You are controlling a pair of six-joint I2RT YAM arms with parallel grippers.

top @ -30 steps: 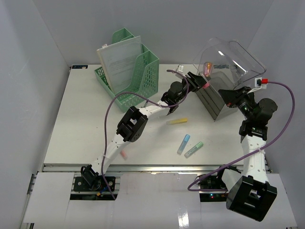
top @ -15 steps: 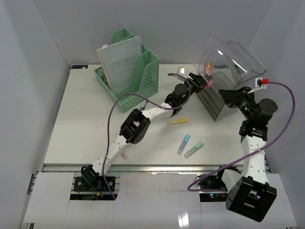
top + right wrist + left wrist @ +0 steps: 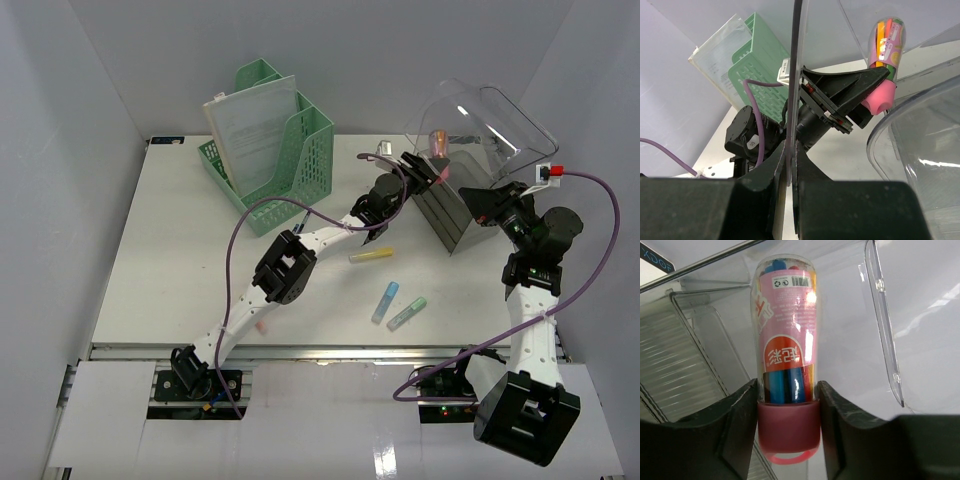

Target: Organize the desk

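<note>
Over clear box [image 3: 440, 215], L gripper [image 3: 787, 392] clamps pink-capped tube [image 3: 785, 320]; R gripper [image 3: 789, 150] pinches lid [image 3: 495, 115].

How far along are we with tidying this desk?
Done: papers stand in the green rack. In hand: the left hand grips a pink-capped marker tube at the opening of the clear bin, whose lid the right hand pinches open. Left: a yellow pen, a blue pen and a green pen lie loose on the desk.
</note>
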